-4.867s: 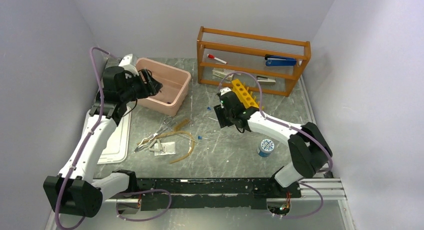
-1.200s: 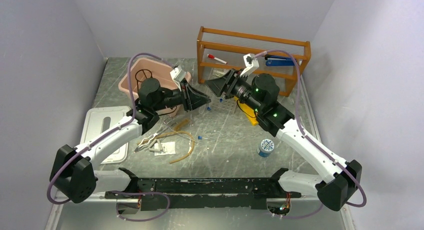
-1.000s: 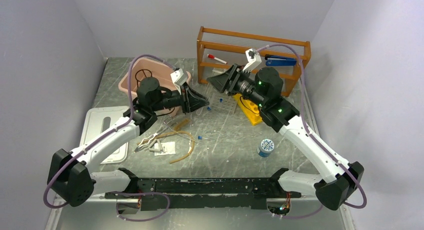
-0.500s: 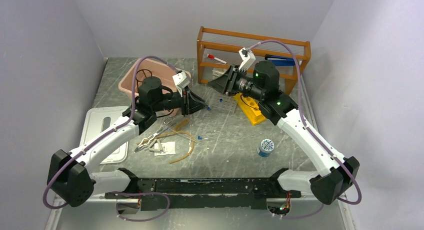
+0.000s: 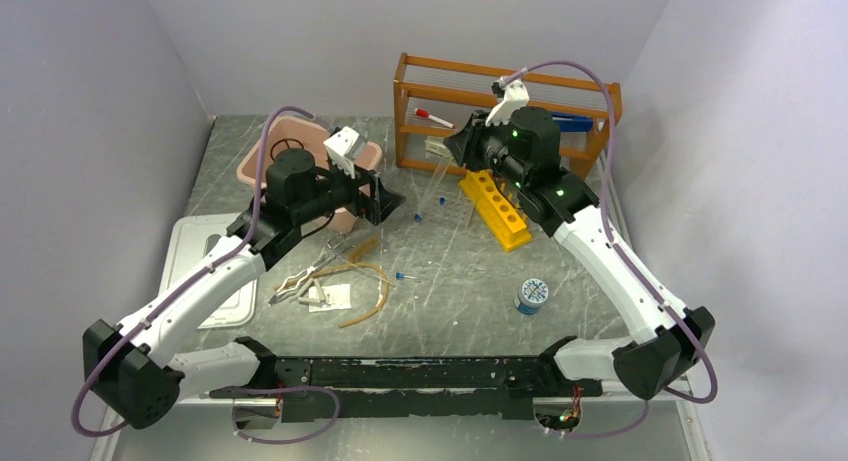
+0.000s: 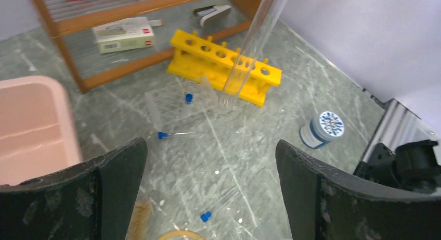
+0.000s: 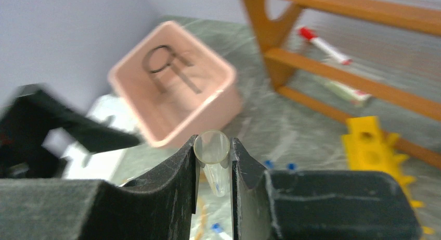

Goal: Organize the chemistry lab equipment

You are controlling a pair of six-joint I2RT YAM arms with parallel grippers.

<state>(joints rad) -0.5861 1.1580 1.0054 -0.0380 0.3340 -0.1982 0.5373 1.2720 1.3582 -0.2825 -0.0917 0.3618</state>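
Between the fingers of the right end effector (image 7: 214,146) we note a clear glass test tube (image 6: 249,47). The fingers are clenched on it just below its open mouth. The tube hangs tilted beneath the fingers, its lower end close to the yellow tube rack (image 5: 495,209). The tip does not touch the surface (image 5: 450,311).

Left end effector (image 6: 209,146): fingers spread wide, nothing between them. It hovers off the surface, facing the right end effector with a gap between the two.

Ahead of and below the left fingers, small blue-capped tubes (image 6: 177,135) lie loose on the surface. One more lies nearer, almost under the fingers.

Behind the left end effector sits the pink bin (image 7: 179,102), with the black ring stand (image 7: 169,71) lying inside it.

Below the left end effector, toward its arm's base, we see the metal tongs (image 5: 300,279) and the tan tubing (image 5: 365,271) together on the surface.

Beyond the right end effector stands the wooden shelf (image 5: 505,103), holding a red-capped marker (image 7: 322,45).
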